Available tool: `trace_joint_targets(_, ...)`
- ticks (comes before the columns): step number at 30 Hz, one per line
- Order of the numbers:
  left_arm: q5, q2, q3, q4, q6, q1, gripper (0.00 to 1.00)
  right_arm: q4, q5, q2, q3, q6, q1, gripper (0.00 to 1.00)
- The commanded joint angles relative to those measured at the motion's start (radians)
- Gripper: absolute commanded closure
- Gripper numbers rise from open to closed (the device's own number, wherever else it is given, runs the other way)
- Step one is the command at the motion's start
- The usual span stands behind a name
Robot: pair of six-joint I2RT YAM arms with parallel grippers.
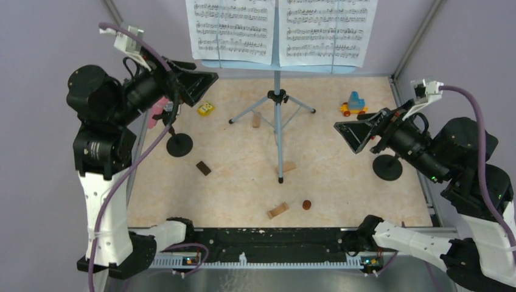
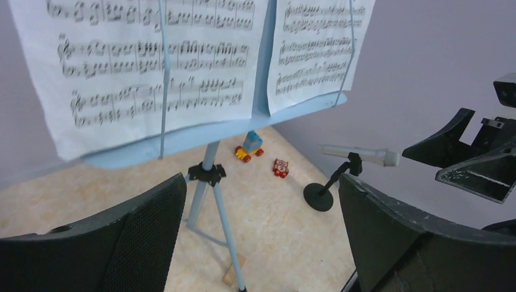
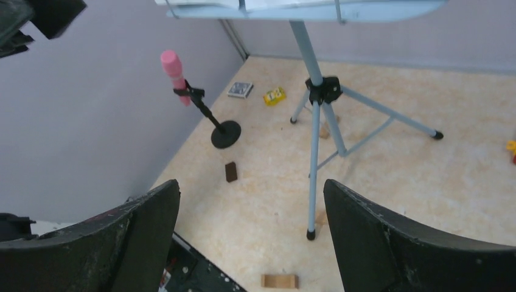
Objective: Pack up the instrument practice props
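My left gripper (image 1: 205, 78) is wide open and holds nothing. It hangs in the air at the left side of the table (image 1: 341, 194), near the pink mic (image 3: 173, 68). My right gripper (image 1: 345, 135) is wide open too, with nothing in it. It hangs in the air at the right side, near the silver mic (image 2: 360, 156). Both grippers point in at the middle.

The rack (image 2: 213, 131) stands at the back in the middle, up on its three legs (image 1: 278, 121). Two pages (image 1: 231, 27) lean on the rack side by side. A thin wire runs down over each page.

The pink mic sits tilted in a black holder (image 1: 179, 145) by the left wall. The silver mic lies almost flat in the other holder (image 1: 387, 167) on the right side. Both holders stand on their round feet, well apart from the rack.

A yellow toy (image 1: 205, 109) lies at the back left. A blue toy (image 1: 354, 104) sits at the back right, and a red toy (image 2: 280, 168) is near it. One wood block (image 1: 289, 165) lies just beside the front leg. Another block (image 1: 278, 210) lies near the front edge, next to a small brown round thing (image 1: 307, 205). A dark block (image 1: 203, 168) lies near the left holder.
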Motion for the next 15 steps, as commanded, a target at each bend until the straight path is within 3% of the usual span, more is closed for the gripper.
trace_joint_targets(1, 0.092, 0.129, 0.128, 0.14, -0.049, -0.021, 0.01, -0.032, 0.031, 0.105, 0.166, -0.093, -0.004, 0.14)
trace_joint_targets(8, -0.051, 0.319, 0.36, 0.085, 0.091, -0.262, 0.01, -0.024, 0.07, 0.262, 0.4, -0.152, -0.004, 0.15)
trace_joint_targets(15, -0.054, 0.339, 0.26, 0.251, 0.083, -0.322, 0.01, -0.066, 0.129, 0.374, 0.581, -0.228, -0.004, 0.22)
